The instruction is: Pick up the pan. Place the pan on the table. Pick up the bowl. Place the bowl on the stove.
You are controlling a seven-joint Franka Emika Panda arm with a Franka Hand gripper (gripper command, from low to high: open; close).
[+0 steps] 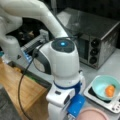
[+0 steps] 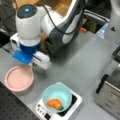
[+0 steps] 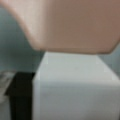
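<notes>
Pan (image 2: 19, 78) held above the bench (image 2: 80, 65), bowl (image 2: 57, 96) seated on the stove (image 2: 75, 103).

The pan is seen held above the grey bench in both front views, just beside the stove, while the teal bowl with an orange item (image 2: 54, 103) inside is resting on the black burner top. The tool itself is hidden under the wrist housing in both front views, at the pan's near rim; whether it is apart or together cannot be told. In the wrist view the pink rim (image 3: 75, 25) is seen pressed close, with a white block below it. A snag on the rim is judged possible, which could drag the pan against the stove and jolt the bowl.
</notes>
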